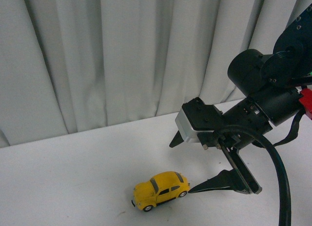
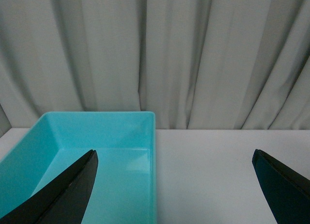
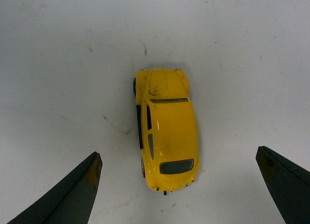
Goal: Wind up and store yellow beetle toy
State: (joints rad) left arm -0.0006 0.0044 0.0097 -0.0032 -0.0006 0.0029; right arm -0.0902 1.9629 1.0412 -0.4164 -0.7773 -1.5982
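Note:
The yellow beetle toy (image 1: 161, 190) stands on its wheels on the white table (image 1: 73, 167), near the front edge of the front view. My right gripper (image 1: 180, 168) is open and empty, just right of the toy, with its lower fingertip close to the toy's rear. In the right wrist view the toy (image 3: 167, 129) lies between and just beyond the spread fingers (image 3: 77, 195), untouched, with the right gripper (image 3: 178, 155) above it. My left gripper (image 2: 174, 158) is open and empty, and shows only in its own wrist view.
A teal open bin (image 2: 154, 137) stands on the table by the left gripper, its inside bare. A grey-white curtain (image 1: 122, 55) hangs along the table's far edge. The right arm's black cable (image 1: 280, 167) loops down at the right.

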